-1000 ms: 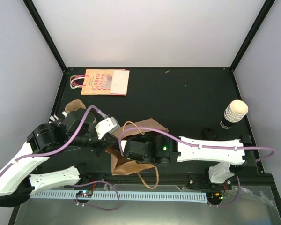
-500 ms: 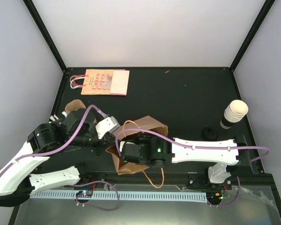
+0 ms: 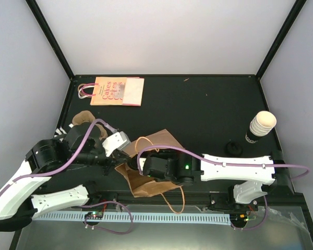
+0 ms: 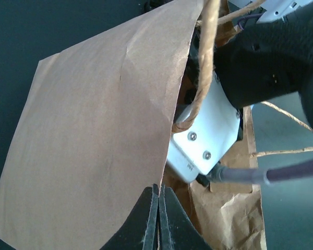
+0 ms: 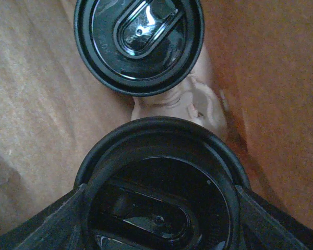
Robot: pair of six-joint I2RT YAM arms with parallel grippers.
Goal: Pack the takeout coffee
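Right pincer [image 5: 160, 208] deep inside brown paper bag [image 5: 26, 114], fingers clamped either side of takeout coffee [image 5: 156, 156], black lid filling view. Second lidded cup [image 5: 139, 44] just beyond, also in bag. Left pincer [image 4: 158, 203] pressed together, pinching bag's mouth edge. Bag on table [image 3: 208, 109], near front edge, between both arms.

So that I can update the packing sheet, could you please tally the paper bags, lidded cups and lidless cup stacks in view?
Paper bags: 2, the brown bag and the printed bag
Lidded cups: 2, both inside the brown bag
Lidless cup stacks: 1
Total: 5
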